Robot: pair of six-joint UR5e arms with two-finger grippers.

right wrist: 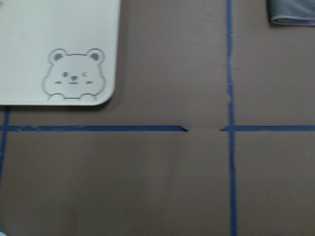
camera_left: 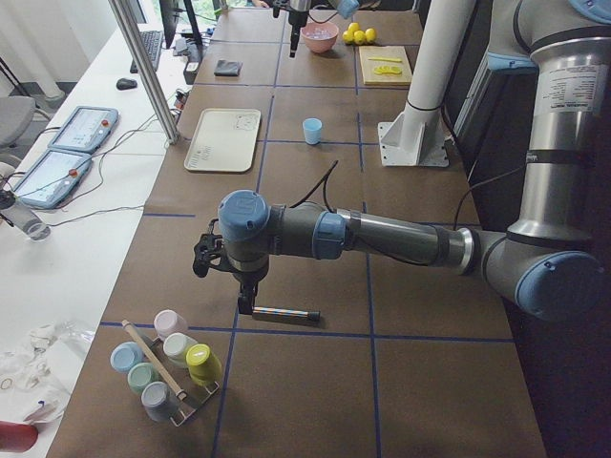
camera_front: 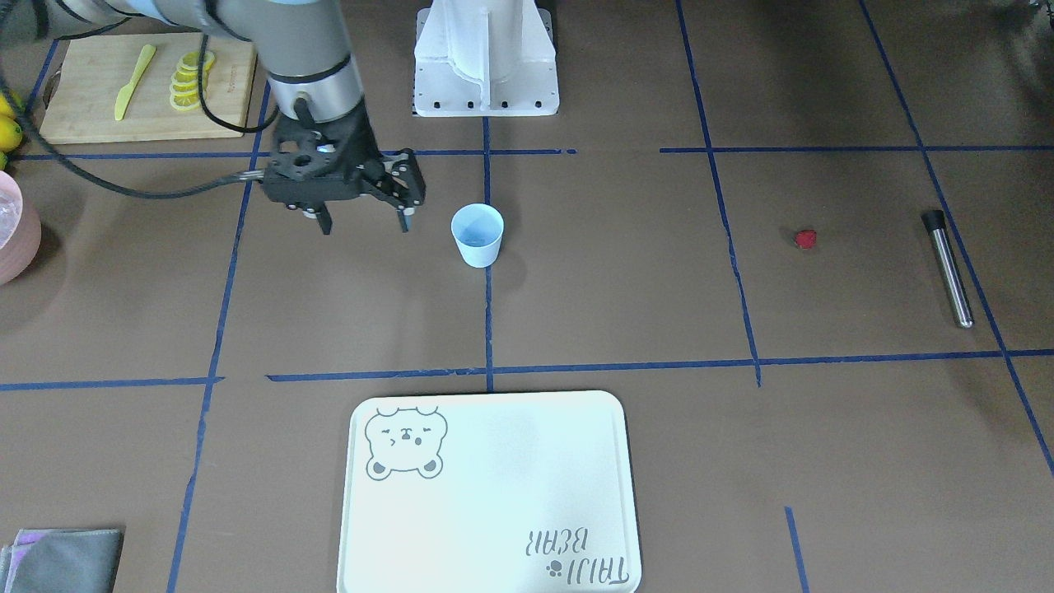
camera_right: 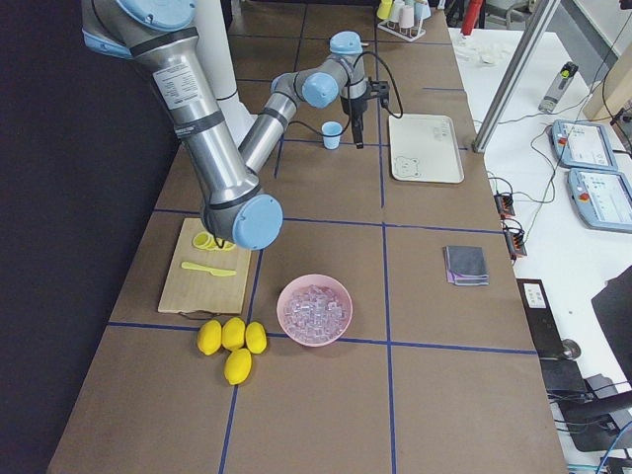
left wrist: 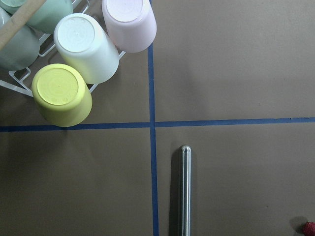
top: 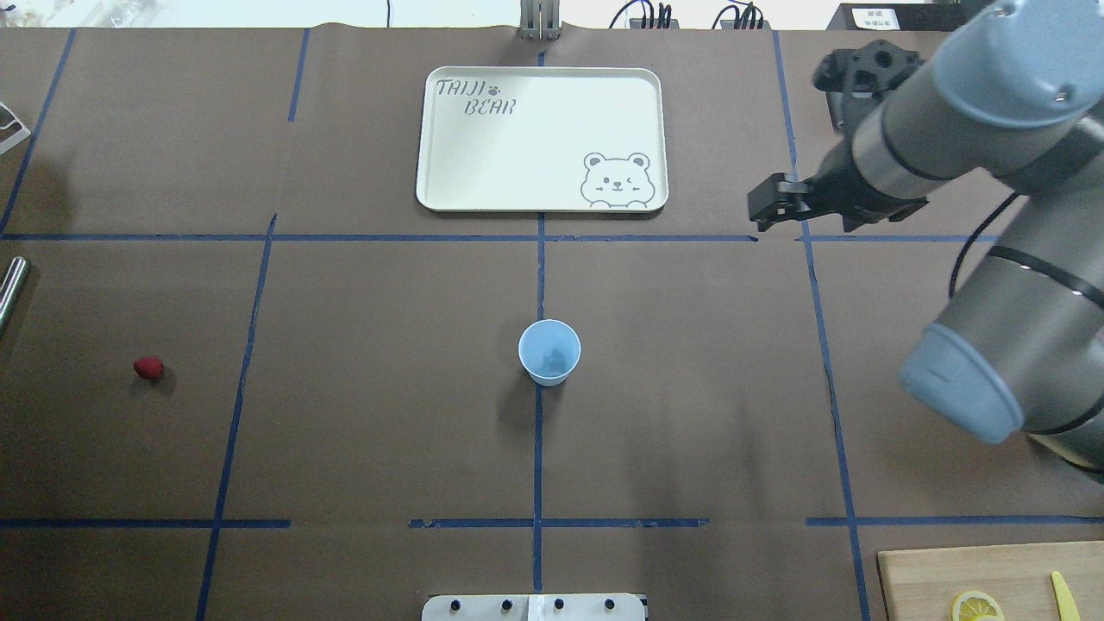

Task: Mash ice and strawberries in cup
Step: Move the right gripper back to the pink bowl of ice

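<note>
The pale blue cup stands upright at the table's middle, also in the overhead view; it looks empty inside. The red strawberry lies far off on the robot's left side. My right gripper is open and empty, hovering beside the cup, apart from it. My left gripper hangs over a steel muddler; I cannot tell whether it is open or shut. The left wrist view shows the muddler and the strawberry.
A white bear tray lies at the operators' side. A pink bowl of ice, lemons and a cutting board with lemon slices sit on the robot's right. A cup rack stands beyond the muddler. A grey cloth lies nearby.
</note>
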